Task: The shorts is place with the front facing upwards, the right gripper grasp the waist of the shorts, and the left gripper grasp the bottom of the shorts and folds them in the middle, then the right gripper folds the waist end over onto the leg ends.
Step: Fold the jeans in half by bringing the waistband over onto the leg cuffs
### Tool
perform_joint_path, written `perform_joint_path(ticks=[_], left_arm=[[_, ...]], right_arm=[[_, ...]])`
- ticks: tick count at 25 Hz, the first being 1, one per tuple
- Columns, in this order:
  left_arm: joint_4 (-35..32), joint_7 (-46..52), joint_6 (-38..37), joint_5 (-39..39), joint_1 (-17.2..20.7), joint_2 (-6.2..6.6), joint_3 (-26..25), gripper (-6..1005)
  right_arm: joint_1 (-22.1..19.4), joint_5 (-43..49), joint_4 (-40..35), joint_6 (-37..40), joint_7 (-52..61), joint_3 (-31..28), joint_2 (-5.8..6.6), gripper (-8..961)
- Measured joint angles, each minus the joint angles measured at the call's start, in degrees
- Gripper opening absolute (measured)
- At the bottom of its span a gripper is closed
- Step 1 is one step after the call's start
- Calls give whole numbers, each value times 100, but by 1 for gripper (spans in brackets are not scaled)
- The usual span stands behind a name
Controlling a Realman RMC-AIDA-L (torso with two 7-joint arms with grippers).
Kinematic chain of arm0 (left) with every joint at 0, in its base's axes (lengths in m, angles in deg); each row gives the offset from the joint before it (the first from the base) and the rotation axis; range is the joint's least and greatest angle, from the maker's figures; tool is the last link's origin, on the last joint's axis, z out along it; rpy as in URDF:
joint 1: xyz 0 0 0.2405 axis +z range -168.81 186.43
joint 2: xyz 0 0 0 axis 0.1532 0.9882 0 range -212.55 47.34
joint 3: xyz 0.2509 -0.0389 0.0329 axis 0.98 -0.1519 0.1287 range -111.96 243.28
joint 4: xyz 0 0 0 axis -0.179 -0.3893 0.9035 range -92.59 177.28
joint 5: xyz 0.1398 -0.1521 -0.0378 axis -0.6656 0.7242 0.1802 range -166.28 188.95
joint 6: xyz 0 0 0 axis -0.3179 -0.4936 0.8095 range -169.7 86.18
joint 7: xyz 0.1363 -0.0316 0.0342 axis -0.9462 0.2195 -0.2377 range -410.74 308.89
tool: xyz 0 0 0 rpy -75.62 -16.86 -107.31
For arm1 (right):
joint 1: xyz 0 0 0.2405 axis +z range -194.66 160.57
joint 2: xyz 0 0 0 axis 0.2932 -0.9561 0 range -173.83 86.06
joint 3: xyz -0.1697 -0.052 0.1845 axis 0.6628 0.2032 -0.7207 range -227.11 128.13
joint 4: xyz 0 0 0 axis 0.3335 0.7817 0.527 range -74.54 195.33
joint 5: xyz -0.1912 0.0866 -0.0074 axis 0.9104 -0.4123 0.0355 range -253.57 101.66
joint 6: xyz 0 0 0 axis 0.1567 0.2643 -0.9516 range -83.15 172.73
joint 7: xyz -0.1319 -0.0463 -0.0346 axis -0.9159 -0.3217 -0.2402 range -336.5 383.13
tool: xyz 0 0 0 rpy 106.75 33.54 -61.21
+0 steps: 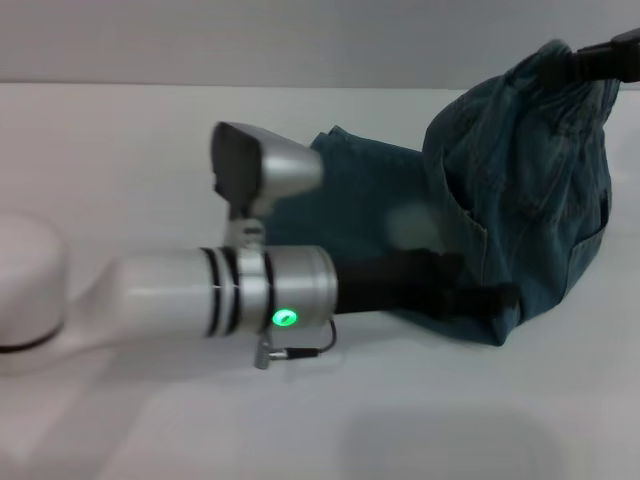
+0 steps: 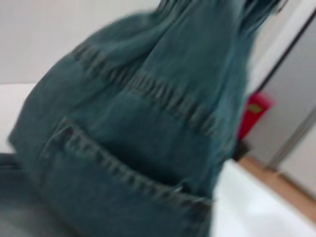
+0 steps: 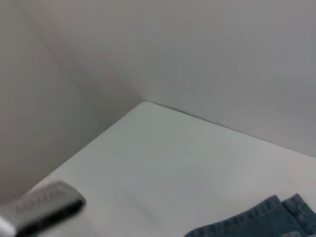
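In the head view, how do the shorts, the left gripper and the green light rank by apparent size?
1. The shorts, largest.
2. The left gripper, though it is nearer the camera, so the comparison is unsure.
3. The green light, smallest.

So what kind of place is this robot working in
Probably an indoor lab or test room: a plain white table against bare pale walls, with wooden flooring and a red object beyond the shorts.

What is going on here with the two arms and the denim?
The robot is folding the shorts on a white table. The right gripper has the waist lifted off the table at the far right, so the denim hangs in a bunch. The left gripper reaches in low at the near edge of the fabric. The leg ends lie flat.
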Motion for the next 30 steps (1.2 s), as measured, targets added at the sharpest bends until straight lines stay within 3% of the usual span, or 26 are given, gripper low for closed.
perform_joint_path(ticks=[4, 10, 13, 20, 30], left_arm=[[630, -457, -1234, 536, 81, 11, -1034, 813], [1273, -1200, -1583, 768, 122, 16, -2224, 813], [1541, -1792, -1549, 823, 131, 4, -2808, 813], [2185, -2887, -1541, 1537, 100, 11, -3186, 813], [2366, -3170, -1463, 1601, 55, 0, -3182, 813]], right_arm=[[3, 8, 83, -53, -71, 15, 2, 12], [60, 6, 138, -111, -220, 142, -82, 11], [86, -9, 144, -228, -348, 335, -184, 14], [231, 10, 147, -635, -813, 810, -554, 35], [371, 15, 216, -1394, -1216, 1779, -854, 65]])
